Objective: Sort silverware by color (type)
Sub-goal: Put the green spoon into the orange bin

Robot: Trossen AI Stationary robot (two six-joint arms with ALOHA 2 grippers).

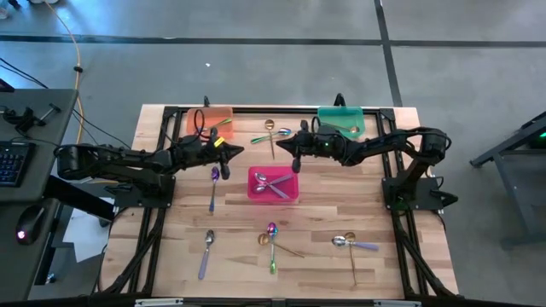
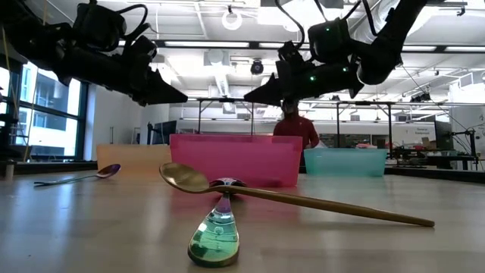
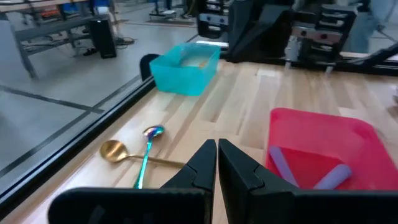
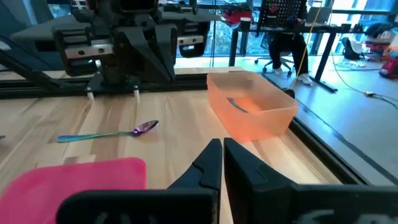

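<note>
Spoons lie scattered on the wooden table. A gold spoon [image 3: 115,151] and a green-handled iridescent one [image 3: 148,152] cross near the far edge, between the bins. A purple spoon [image 1: 214,182] lies left of the pink bin [image 1: 292,194], which holds lilac-handled silver spoons [image 1: 271,182]. More spoons lie toward the near edge: a lilac-handled one [image 1: 207,251], a crossed gold and iridescent group [image 1: 273,241] and another group [image 1: 351,245]. My left gripper [image 1: 230,151] and my right gripper [image 1: 285,150] hover above the table, shut and empty, tips facing each other.
An orange bin [image 1: 211,120] at the far left holds a spoon [image 4: 236,104]. A teal bin [image 1: 341,121] stands at the far right. A black frame edges the table. A person in red [image 2: 297,127] is in the room beyond. Bare wood lies between the near spoon groups.
</note>
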